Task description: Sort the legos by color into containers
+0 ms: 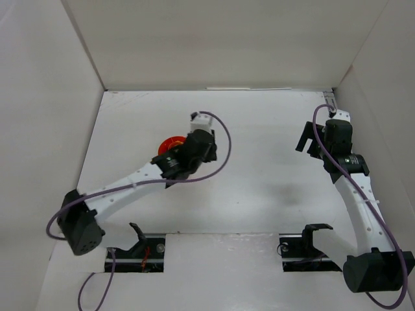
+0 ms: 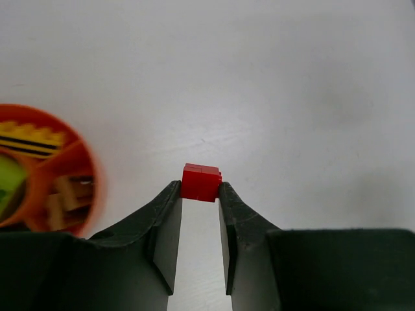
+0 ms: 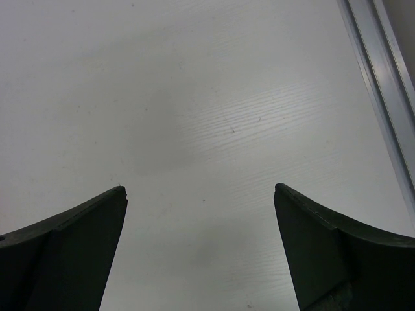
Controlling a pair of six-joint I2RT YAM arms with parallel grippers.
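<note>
My left gripper (image 2: 200, 188) is shut on a small red lego (image 2: 201, 181), pinched at the fingertips above the white table. The orange-red divided bowl (image 2: 91, 188) lies to its left, cut off by the frame edge; one compartment holds yellow bricks (image 2: 29, 137), one lime (image 2: 10, 181), one brown-orange (image 2: 65, 197). In the top view the bowl (image 1: 170, 143) shows just left of the left gripper (image 1: 198, 123), partly hidden by the arm. My right gripper (image 3: 201, 191) is open and empty over bare table at the far right (image 1: 310, 139).
White walls enclose the table on the left, back and right. A metal rail (image 3: 382, 84) runs along the right edge beside the right gripper. Two arm base mounts (image 1: 139, 249) sit at the near edge.
</note>
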